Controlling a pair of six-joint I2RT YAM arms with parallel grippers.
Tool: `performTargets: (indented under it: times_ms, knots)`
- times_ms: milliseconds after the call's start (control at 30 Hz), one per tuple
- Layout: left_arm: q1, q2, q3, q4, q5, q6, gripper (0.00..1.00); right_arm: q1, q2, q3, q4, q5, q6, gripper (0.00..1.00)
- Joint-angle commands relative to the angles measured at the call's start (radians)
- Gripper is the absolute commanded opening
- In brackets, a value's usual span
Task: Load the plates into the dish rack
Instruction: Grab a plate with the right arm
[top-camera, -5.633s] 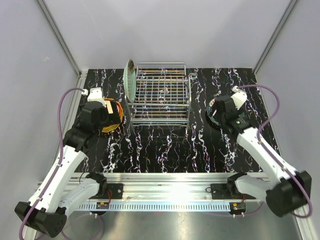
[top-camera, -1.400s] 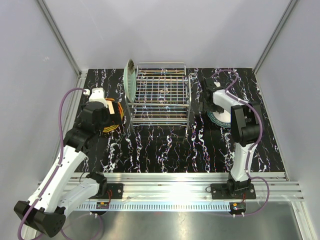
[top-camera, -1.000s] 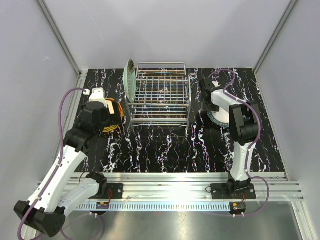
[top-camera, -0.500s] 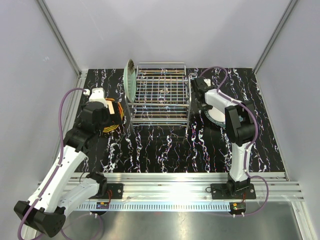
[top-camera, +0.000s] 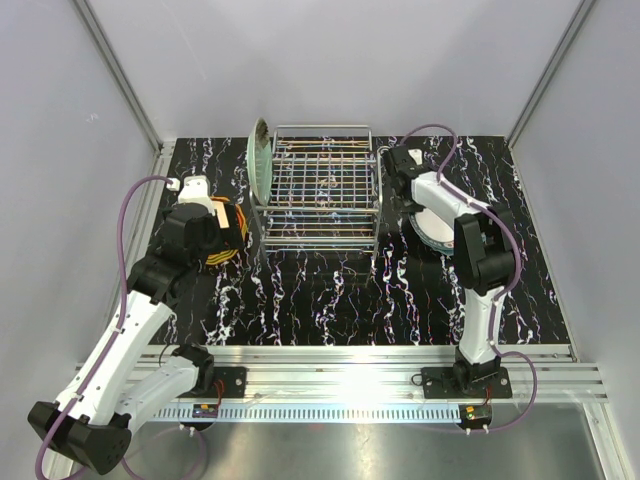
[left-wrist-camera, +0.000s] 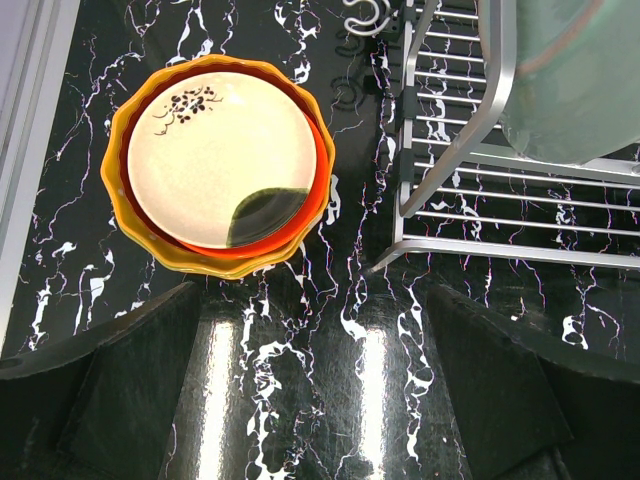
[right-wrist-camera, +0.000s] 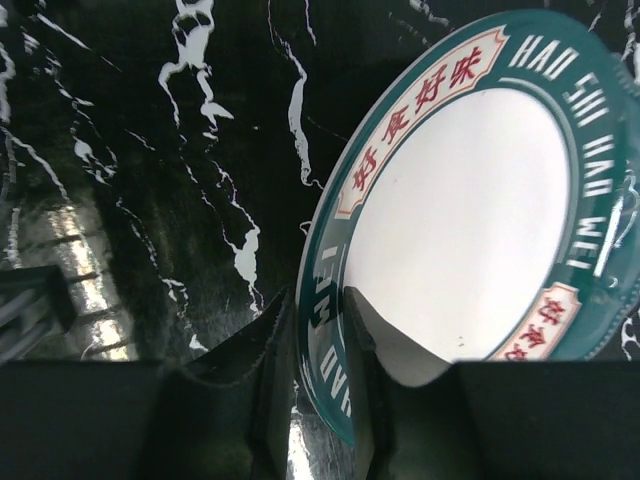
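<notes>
A teal-rimmed plate (right-wrist-camera: 470, 220) with a white centre lies on the table right of the dish rack (top-camera: 325, 195); the top view shows this plate (top-camera: 440, 228) partly under the right arm. My right gripper (right-wrist-camera: 320, 330) is closing on its left rim, one finger under it and one on top. A mint green plate (top-camera: 260, 165) stands upright at the rack's left end. A stack of plates (left-wrist-camera: 225, 165), cream on red-orange on orange, sits left of the rack. My left gripper (left-wrist-camera: 310, 400) hovers open over bare table just in front of the stack.
The chrome rack's corner leg and rails (left-wrist-camera: 480, 150) stand close to the right of the left gripper. Grey walls enclose the black marbled table (top-camera: 320, 290). A wire hook (top-camera: 385, 152) sticks out at the rack's right end, near the right wrist.
The right arm has swung left towards the rack's right end, and its jaws have narrowed onto the teal plate's rim. The left arm has not moved.
</notes>
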Motion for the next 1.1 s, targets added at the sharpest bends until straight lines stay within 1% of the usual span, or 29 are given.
performTargets:
  times_ms: [0,200,567,767,1067]
  knots:
    - [-0.003,-0.014,0.010,0.052,-0.013,0.009,0.99,0.012,-0.094,0.091,-0.028,-0.004,0.009,0.07]
    - [-0.003,-0.014,0.010,0.052,-0.016,0.009,0.99,0.012,-0.139,0.145,-0.074,0.009,-0.004,0.00]
    - [-0.003,-0.014,0.008,0.052,-0.011,0.008,0.99,0.012,-0.205,0.171,-0.092,0.032,-0.017,0.00]
    - [-0.003,-0.011,0.010,0.052,-0.011,0.008,0.99,0.013,-0.289,0.187,-0.097,0.042,-0.019,0.00]
    - [-0.003,-0.011,0.008,0.052,-0.017,0.009,0.99,0.012,-0.436,0.185,-0.080,-0.013,0.039,0.00]
